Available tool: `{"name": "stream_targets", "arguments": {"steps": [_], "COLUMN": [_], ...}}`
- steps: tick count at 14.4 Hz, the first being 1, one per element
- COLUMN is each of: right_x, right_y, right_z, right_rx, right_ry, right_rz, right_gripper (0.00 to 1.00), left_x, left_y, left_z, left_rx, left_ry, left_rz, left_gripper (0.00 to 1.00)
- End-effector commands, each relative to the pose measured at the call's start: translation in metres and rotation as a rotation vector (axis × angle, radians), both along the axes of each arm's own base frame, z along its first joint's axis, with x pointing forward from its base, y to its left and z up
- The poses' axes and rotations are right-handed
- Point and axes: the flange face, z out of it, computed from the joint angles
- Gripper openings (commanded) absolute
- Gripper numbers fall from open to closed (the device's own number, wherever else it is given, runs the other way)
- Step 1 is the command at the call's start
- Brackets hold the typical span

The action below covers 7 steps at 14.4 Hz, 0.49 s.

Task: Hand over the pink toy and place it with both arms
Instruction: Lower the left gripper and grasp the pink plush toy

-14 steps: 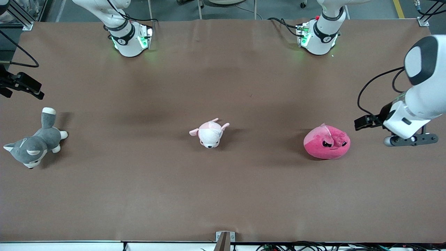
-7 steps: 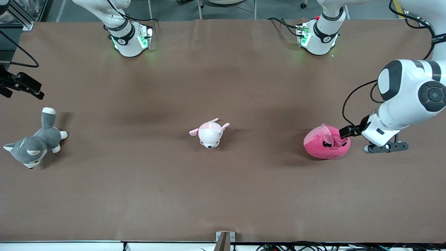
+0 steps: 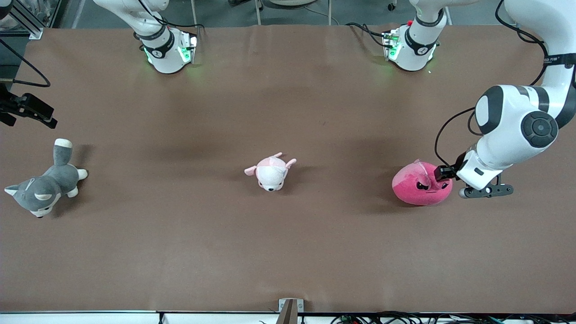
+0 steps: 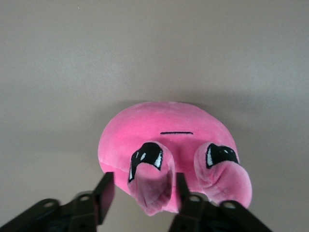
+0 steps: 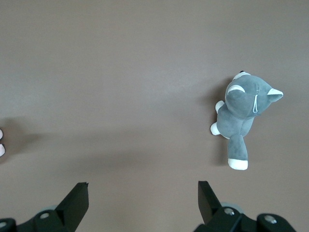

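Observation:
The pink toy (image 3: 419,185), a round hot-pink plush with angry black eyes, lies on the table toward the left arm's end. My left gripper (image 3: 443,173) is low at the toy's edge. In the left wrist view the gripper (image 4: 143,187) is open, with one ear flap (image 4: 150,186) of the pink toy (image 4: 164,130) between its fingers. One finger (image 4: 182,189) touches the flap, and the other (image 4: 105,192) stands a little apart from it. My right gripper (image 3: 29,109) waits, open and empty (image 5: 143,194), above the table at the right arm's end.
A small pale pink-and-white plush (image 3: 271,171) lies mid-table. A grey-and-white husky plush (image 3: 44,185) lies at the right arm's end and also shows in the right wrist view (image 5: 244,116). Brown table surface (image 3: 288,252) runs to the near edge.
My left arm has swung in from the table's end toward the pink toy and come down, so its open fingers now straddle the ear flap. The right arm and the toys have not moved.

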Motion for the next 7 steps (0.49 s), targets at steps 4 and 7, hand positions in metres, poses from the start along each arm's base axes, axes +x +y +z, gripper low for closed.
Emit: {"name": "stream_targets", "arguments": {"steps": [4, 7], "right_x": [-0.007, -0.008], "right_y": [0.001, 0.002], "right_z": [0.001, 0.002], "right_rx": [0.015, 0.015], "right_ry": [-0.01, -0.011], "right_rz": [0.008, 0.009], "right_gripper": [1.0, 1.0], "left_x": [0.002, 0.006], "left_y": [-0.002, -0.006], "left_z": [-0.001, 0.03], "left_rx": [-0.002, -0.007], "left_ry": [-0.015, -0.059], "left_rz": [0.005, -0.006], "left_gripper": [0.03, 0.0]}}
